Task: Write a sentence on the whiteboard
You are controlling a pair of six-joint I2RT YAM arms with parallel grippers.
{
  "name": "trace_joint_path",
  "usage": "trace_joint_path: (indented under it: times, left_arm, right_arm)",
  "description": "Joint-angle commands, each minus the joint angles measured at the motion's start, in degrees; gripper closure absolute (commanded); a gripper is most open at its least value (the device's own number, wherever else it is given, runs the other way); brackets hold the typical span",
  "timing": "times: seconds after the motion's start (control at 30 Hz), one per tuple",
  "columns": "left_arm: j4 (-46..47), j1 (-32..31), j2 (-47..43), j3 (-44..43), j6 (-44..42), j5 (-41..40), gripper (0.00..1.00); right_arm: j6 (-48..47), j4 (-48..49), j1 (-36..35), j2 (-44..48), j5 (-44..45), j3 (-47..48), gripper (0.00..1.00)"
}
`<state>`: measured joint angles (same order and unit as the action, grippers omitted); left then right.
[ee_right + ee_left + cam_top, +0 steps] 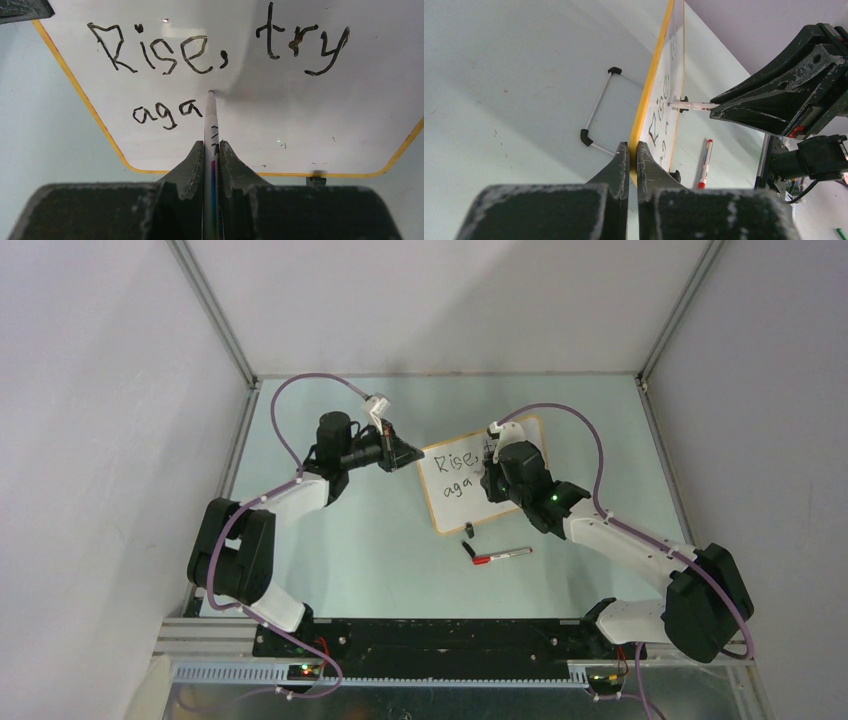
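- Overhead, one whiteboard lies on the pale green worktop, just toward 3 o'clock from the middle of the view. Two arms reach it, one from each side.
- The left end effector meets the board's edge at 9 o'clock. The right end effector is over the board's 3 o'clock half and hides part of the sentence.
- One red-capped marker lies on the worktop at 6 o'clock from the board, near it but apart.
- From the left wrist, the two fingers are clamped together on the board's orange frame, which runs away toward 12 o'clock.
- Two black clip feet show along the board's far edge. One thin wire bracket with two black corner pieces lies on the worktop at 10 o'clock from the fingers.
- At 3 o'clock in this view the right end effector holds one white marker, its tip against the board's face. The red-capped marker lies beyond, toward 5 o'clock.
- From the right wrist, the two fingers are closed on the white marker's barrel, and its tip touches the board.
- The writing counts two words on the first line, "Rise," and "try", and three letters on the second, "aga". The tip stands just at 3 o'clock of the last "a".
- One clip foot shows on the board's lower edge, at 5 o'clock from the tip.
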<state>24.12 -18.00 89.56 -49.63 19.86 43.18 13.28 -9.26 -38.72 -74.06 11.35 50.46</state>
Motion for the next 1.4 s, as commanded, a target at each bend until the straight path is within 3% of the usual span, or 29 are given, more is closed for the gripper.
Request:
trace_joint_path:
  times: [0.0, 0.93, 1.37]
  left_arm:
    - [-2.05, -0.92, -0.53, -1.07, -2.72, -0.55, 0.98]
    - [-2.18, -0.90, -0.69, -1.07, -2.72, -0.75, 0.98]
    - [-2.32, -0.90, -0.83, -1.00, -2.81, -0.81, 0.97]
  right_arm:
    - [-0.10, 2.91, 0.52, -0.97, 2.18, 1.68, 1.00]
    - [-0.98, 1.72, 0.04, -0.33, 0.40, 1.65, 1.00]
    - [0.39, 0.69, 0.67, 0.24, 3.88, 1.66, 1.00]
